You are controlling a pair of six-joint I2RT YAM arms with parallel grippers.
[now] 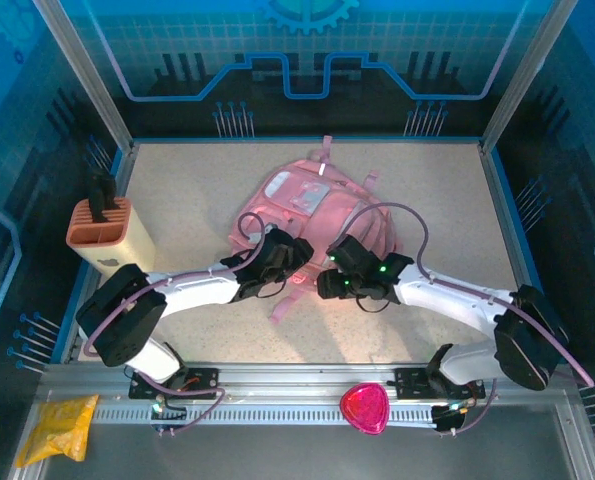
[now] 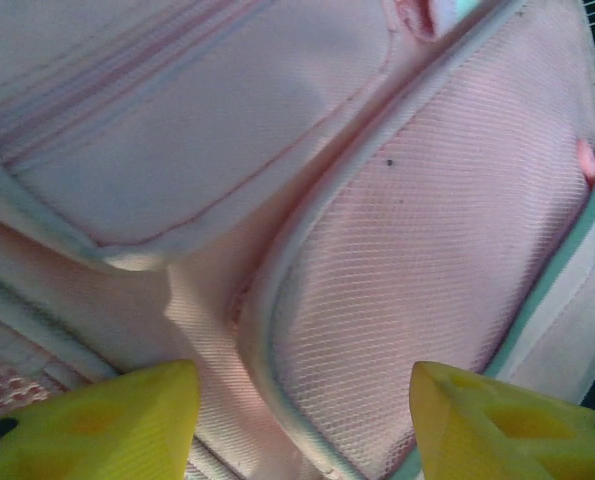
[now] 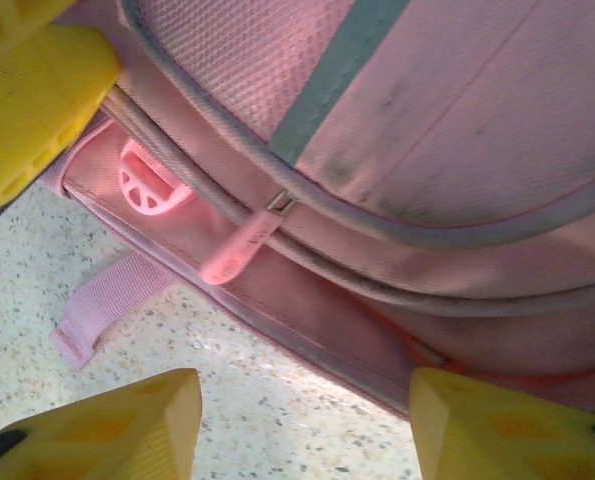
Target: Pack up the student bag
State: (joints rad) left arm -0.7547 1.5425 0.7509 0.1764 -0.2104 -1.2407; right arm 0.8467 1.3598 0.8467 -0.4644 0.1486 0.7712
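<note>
From above, we see the backpack lying flat mid-table. Both arms bend inward, so the left gripper and right gripper nearly meet over its near edge. An orange holder stands well off to the left gripper's left. A yellow pouch lies behind the bases.

In the left wrist view, the fingers are spread and grasp nothing, with a mesh panel just ahead.

In the right wrist view, the fingers are likewise released above the table. Ahead are a zipper pull, a loose strap and another yellow finger.
</note>
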